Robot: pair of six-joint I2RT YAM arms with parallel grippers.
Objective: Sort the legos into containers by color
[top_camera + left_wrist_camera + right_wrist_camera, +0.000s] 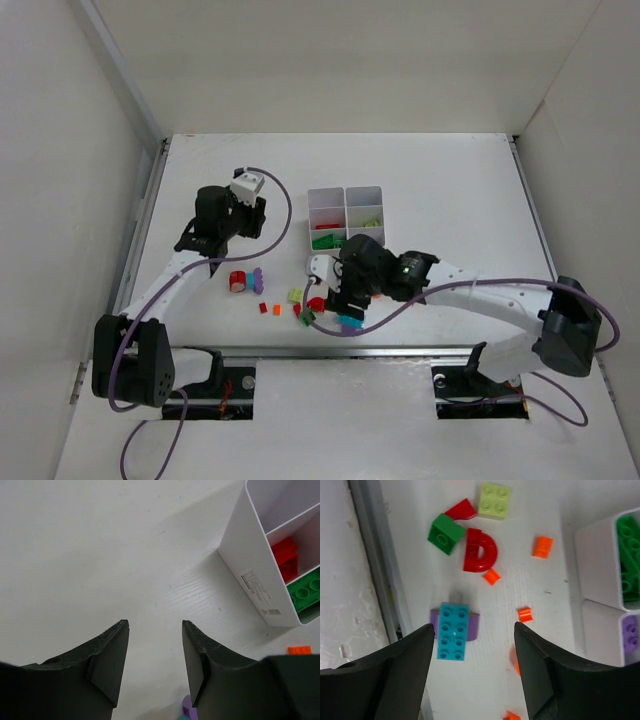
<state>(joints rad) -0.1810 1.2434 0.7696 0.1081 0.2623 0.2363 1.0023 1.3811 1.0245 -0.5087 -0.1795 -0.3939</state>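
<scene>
White table (pixel 450 180), divided tray (pixel 345 189), scattered legos (pixel 238 281)

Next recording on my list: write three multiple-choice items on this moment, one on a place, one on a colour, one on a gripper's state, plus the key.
1. The cyan eight-stud plastic brick lies: A. inside a blue cup B. on a purple plastic piece C. on a yellow plate
2. In the white divided plastic tray, left wrist view, the brick in the compartment beside the green plastic bricks is: A. red B. cyan C. orange
3. The left gripper is: A. shut on a brick B. open and empty C. out of view
Key: 1 B, purple shows beneath it on both sides; 2 A, the red plastic brick sits there; 3 B, its jaws stand apart with nothing between.
</scene>
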